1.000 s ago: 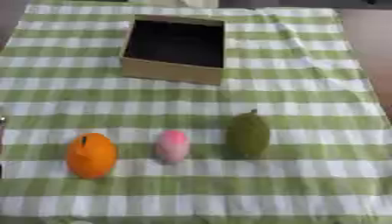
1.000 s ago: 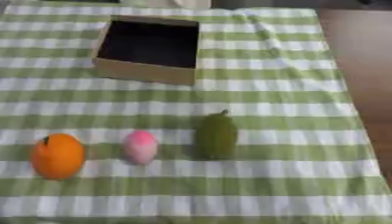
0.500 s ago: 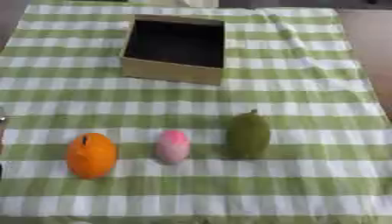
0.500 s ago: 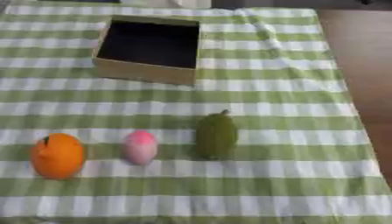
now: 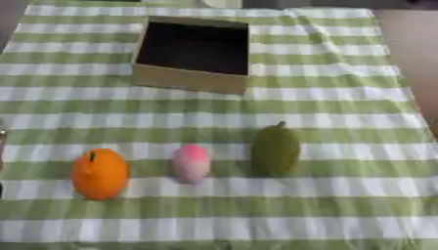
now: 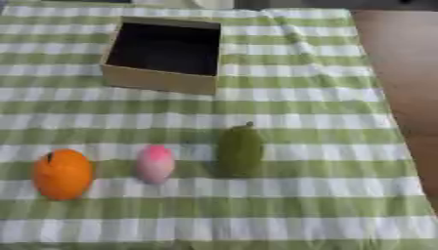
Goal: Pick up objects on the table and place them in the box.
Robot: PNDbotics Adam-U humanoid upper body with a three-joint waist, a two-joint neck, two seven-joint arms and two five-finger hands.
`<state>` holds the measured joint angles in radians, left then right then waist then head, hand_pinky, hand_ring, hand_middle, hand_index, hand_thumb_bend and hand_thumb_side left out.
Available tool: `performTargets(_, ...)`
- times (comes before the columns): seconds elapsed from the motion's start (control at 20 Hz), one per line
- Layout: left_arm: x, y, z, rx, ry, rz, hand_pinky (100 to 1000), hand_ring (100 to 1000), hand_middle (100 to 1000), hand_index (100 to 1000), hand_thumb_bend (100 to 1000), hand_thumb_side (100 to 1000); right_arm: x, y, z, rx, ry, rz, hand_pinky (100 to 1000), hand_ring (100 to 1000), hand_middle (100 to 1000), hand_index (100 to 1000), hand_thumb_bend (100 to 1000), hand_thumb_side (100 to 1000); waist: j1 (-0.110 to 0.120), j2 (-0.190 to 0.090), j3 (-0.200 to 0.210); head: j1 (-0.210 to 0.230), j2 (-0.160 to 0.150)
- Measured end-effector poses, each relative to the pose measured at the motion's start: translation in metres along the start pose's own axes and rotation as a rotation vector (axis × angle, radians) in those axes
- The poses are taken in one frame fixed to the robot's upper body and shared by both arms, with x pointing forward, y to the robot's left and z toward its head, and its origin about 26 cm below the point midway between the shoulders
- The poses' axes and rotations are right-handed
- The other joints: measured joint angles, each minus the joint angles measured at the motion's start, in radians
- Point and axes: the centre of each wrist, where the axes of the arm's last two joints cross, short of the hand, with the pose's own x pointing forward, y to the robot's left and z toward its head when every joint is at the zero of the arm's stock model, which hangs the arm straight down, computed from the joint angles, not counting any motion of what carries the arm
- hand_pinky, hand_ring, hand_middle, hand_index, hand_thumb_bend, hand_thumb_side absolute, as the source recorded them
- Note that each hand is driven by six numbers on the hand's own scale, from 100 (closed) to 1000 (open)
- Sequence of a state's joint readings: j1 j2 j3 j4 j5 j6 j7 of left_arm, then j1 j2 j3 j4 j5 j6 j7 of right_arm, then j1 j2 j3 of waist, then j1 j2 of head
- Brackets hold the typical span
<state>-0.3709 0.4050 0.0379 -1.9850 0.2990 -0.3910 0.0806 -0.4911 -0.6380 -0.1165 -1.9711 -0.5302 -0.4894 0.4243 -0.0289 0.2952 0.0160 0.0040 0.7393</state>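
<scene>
An open cardboard box (image 5: pixel 190 80) with a dark inside stands at the far middle of the green-and-white checked cloth. In a row nearer to me lie an orange fruit (image 5: pixel 100 174) on the left, a small pink egg-shaped object (image 5: pixel 191 163) in the middle and a dull green fruit with a short stem (image 5: pixel 275 150) on the right. A thin dark and silver sliver, probably my left hand (image 5: pixel 2 139), shows at the left edge of the left eye view, apart from the orange fruit. My right hand shows in neither view.
The checked cloth (image 6: pixel 282 210) covers the table; its right edge runs along bare brown table (image 6: pixel 402 73). The cloth has a crease running from the far edge toward the right of the box.
</scene>
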Motion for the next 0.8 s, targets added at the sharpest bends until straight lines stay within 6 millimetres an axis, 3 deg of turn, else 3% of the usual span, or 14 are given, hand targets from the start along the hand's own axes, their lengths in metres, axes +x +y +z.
performTargets(0.15, 0.0, 0.001, 0.0, -0.004, 0.001, -0.003, 726, 778, 739, 862, 100, 607, -0.002, -0.009, 0.002, 0.132, 0.002, 0.087, 901, 940, 710, 899, 100, 203, -0.004, 0.0, -0.002, 0.0, 0.007)
performTargets(0.4, 0.0, 0.001, 0.0, -0.012, 0.01, -0.007, 725, 778, 739, 862, 100, 602, -0.01, -0.021, 0.01, 0.288, 0.041, 0.194, 910, 969, 748, 915, 100, 256, -0.006, 0.0, -0.002, -0.007, 0.008)
performTargets(0.8, 0.002, 0.005, 0.0, -0.045, 0.014, -0.033, 724, 778, 740, 862, 100, 597, -0.017, -0.026, 0.02, 0.499, 0.147, 0.322, 902, 969, 779, 918, 100, 198, -0.007, 0.0, 0.008, -0.016, 0.009)
